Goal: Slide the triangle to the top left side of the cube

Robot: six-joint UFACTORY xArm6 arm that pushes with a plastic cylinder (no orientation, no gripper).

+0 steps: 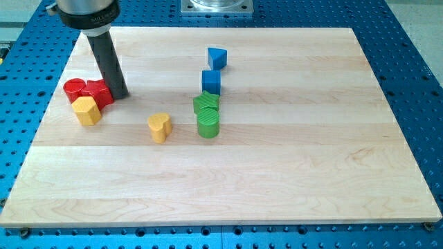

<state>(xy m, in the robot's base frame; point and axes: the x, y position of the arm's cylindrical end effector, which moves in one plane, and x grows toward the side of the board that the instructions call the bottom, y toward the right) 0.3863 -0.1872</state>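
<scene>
A blue triangle [217, 57] lies near the middle of the board toward the view's top. A blue cube [211, 81] sits just below it, slightly to the left, with a small gap between them. My tip [119, 94] is far to the view's left of both, touching the right side of a red block [99, 92].
A red cylinder [74, 88] and a yellow block [87, 110] sit by the red block at the left. A yellow heart [160, 127] lies mid-left. A green block [206, 103] and a green cylinder [208, 122] stand directly below the cube. The wooden board [311, 159] lies on a blue perforated table.
</scene>
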